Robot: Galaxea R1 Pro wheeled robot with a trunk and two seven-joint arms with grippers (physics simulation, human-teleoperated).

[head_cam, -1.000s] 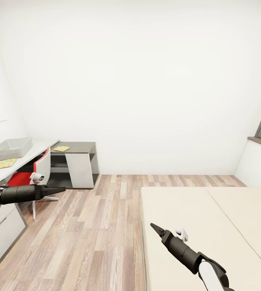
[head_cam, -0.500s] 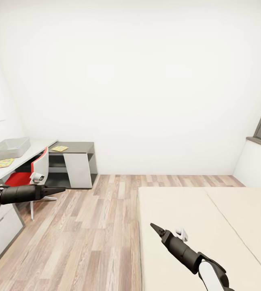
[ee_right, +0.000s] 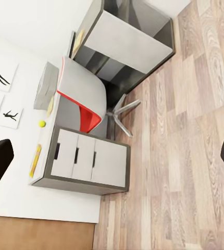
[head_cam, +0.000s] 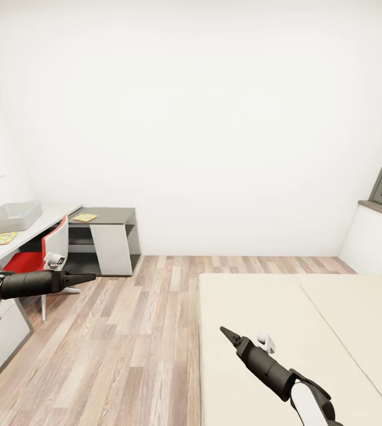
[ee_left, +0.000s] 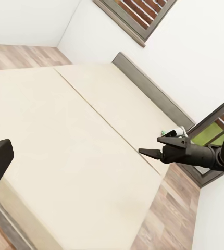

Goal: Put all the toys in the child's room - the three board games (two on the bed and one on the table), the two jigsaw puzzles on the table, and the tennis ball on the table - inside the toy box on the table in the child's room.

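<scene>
Two flat multicoloured jigsaw puzzle squares (head_cam: 2, 239) (head_cam: 85, 218) lie on the long white-topped bench (head_cam: 48, 216). One shallow grey toy box (head_cam: 10, 217) sits there, with one small yellow-green ball (ee_right: 41, 124). One red-seated chair (head_cam: 39, 254).

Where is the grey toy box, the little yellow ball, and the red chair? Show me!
toy box (head_cam: 10, 216): head view, on its near sloping side wall.
tennis ball (ee_right: 41, 123): right wrist view, on the middle of the ball.
red chair (head_cam: 26, 261): head view, on the red seat.

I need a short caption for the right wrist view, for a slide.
Overhead look at the white table with drawers, red-and-white chair, grey toy box and tennis ball, beside wood-plank floor.
</scene>
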